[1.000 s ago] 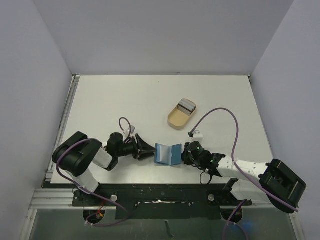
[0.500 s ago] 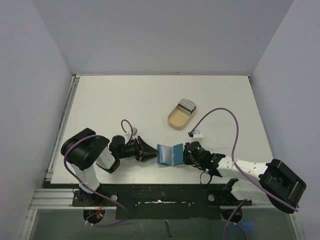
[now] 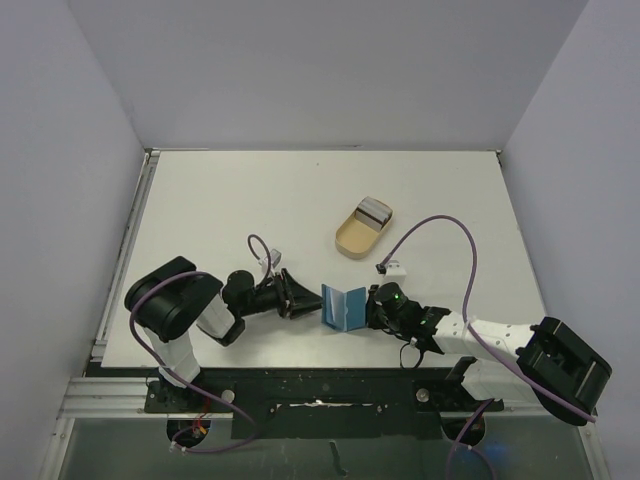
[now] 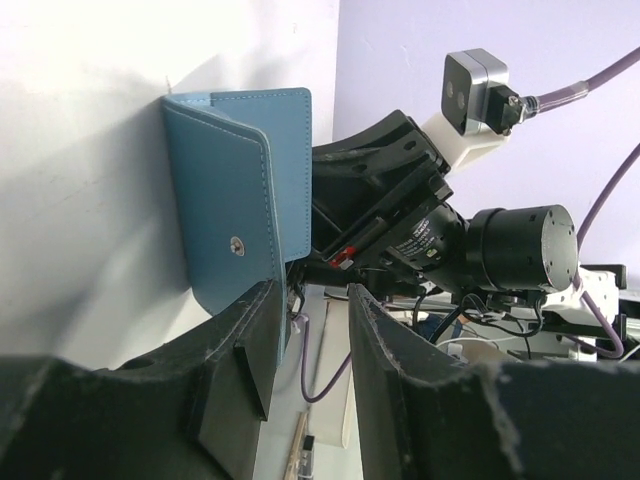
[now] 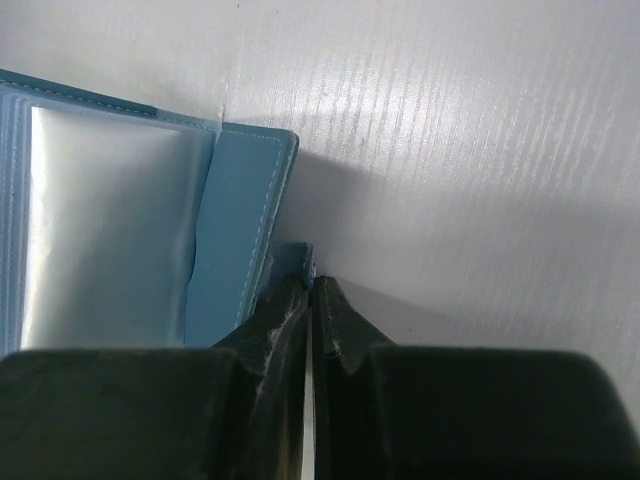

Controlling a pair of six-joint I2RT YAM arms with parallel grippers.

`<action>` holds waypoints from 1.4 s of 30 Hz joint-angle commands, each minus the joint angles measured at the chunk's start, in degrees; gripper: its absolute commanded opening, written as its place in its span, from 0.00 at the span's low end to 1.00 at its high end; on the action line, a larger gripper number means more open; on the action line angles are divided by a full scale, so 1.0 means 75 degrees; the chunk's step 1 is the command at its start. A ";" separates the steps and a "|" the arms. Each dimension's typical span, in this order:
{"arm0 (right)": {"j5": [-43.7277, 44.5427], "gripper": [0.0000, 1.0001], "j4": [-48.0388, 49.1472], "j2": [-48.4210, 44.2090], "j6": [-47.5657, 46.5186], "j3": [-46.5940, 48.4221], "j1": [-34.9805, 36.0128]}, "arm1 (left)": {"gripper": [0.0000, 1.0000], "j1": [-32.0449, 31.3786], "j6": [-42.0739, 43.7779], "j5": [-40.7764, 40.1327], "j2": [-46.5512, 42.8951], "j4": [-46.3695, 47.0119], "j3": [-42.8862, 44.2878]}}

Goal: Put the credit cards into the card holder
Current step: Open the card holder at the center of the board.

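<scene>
Left gripper [image 4: 312, 300] sat low, jaws part-way apart and empty, tips just beside the card holder [image 3: 343, 307]. The holder stood half open on edge, near centre. It looked soft, light and floppy, likely to fold if pushed, so best pinched at a cover edge. Right gripper [image 5: 312, 285] was clenched on its tab. Credit cards [image 3: 376, 211] lay in the tan dish [image 3: 350, 242] farther back, thin, stiff and slick, probably an edge grip

The card holder [image 3: 344, 307] lies on the table [image 3: 250, 200]; dish [image 3: 352, 238] behind.

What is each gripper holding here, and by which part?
The right gripper pinches the wallet by its small tab; the left gripper, jaws apart beside the wallet, holds nothing.
</scene>
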 commanded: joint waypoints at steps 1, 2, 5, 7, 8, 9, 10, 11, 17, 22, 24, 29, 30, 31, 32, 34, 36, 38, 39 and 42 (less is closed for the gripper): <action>0.0192 0.00 0.0122 0.0067 0.0032 -0.0064 0.0006 | 0.32 -0.0195 0.0139 -0.0167 -0.0072 0.0398 0.0301; 0.0195 0.00 0.0126 0.0057 0.0033 -0.0064 0.0006 | 0.32 -0.0209 0.0251 -0.0230 -0.0117 0.0204 0.0312; 0.0192 0.00 0.0106 0.0032 0.0022 -0.0070 0.0012 | 0.32 -0.0234 0.0556 -0.0386 -0.0228 -0.0367 0.0299; 0.0206 0.00 0.0106 -0.0002 0.0030 -0.0087 0.0011 | 0.32 -0.0238 0.0871 -0.0468 -0.0330 -0.0937 0.0398; 0.0217 0.00 0.0106 -0.0013 0.0052 -0.0096 0.0016 | 0.32 -0.0245 0.1065 -0.0518 -0.0394 -0.1301 0.0447; 0.0229 0.00 0.0100 -0.0015 0.0063 -0.0108 0.0015 | 0.32 -0.0266 0.1224 -0.0606 -0.0465 -0.1672 0.0488; 0.0226 0.00 0.0122 -0.0009 0.0068 -0.0111 0.0016 | 0.32 -0.0276 0.1327 -0.0648 -0.0535 -0.1784 0.0524; 0.0230 0.00 0.0124 0.0002 0.0068 -0.0111 0.0016 | 0.31 -0.0285 0.1381 -0.0650 -0.0570 -0.1888 0.0555; 0.0242 0.00 0.0091 0.0077 0.0051 -0.0028 0.0029 | 0.22 -0.0284 0.1726 -0.0787 -0.0899 -0.2791 0.0778; 0.0399 0.06 -0.0532 -0.0086 0.0047 0.0359 0.0034 | 0.04 -0.0280 0.2338 -0.1207 -0.1736 -0.4256 0.0882; 0.0506 0.15 -0.0866 -0.0257 0.0081 0.0547 0.0035 | 0.00 -0.0281 0.2572 -0.1479 -0.2104 -0.4828 0.0937; 0.0416 0.35 -0.1646 -0.0903 -0.0055 0.1279 0.0088 | 0.00 -0.0297 0.2917 -0.1862 -0.3069 -0.5863 0.0905; 0.0397 0.38 -0.1759 -0.1015 -0.0068 0.1435 0.0113 | 0.00 -0.0298 0.2913 -0.1926 -0.3226 -0.5953 0.0840; 0.0367 0.41 -0.1841 -0.1111 -0.0086 0.1578 0.0138 | 0.00 -0.0296 0.2883 -0.1988 -0.3354 -0.6012 0.0770; 0.0324 0.43 -0.1882 -0.1191 -0.0125 0.1719 0.0177 | 0.00 -0.0292 0.2859 -0.2044 -0.3466 -0.6042 0.0709; 0.0285 0.48 -0.1897 -0.1283 -0.0188 0.1987 0.0312 | 0.00 -0.0296 0.2810 -0.2090 -0.3601 -0.6088 0.0618; 0.0253 0.51 -0.1804 -0.1254 -0.0308 0.2176 0.0485 | 0.00 -0.0299 0.2760 -0.2105 -0.3676 -0.6068 0.0547; 0.0206 0.54 -0.1725 -0.1119 -0.0386 0.2368 0.0658 | 0.00 -0.0320 0.2726 -0.2115 -0.3709 -0.6041 0.0497; 0.0229 0.55 -0.1738 -0.1032 -0.0413 0.2489 0.0767 | 0.00 -0.0318 0.2720 -0.2120 -0.3711 -0.6066 0.0496; 0.0482 0.58 -0.1673 -0.0710 -0.0559 0.2720 0.1127 | 0.00 -0.0327 0.2705 -0.2144 -0.3720 -0.6108 0.0490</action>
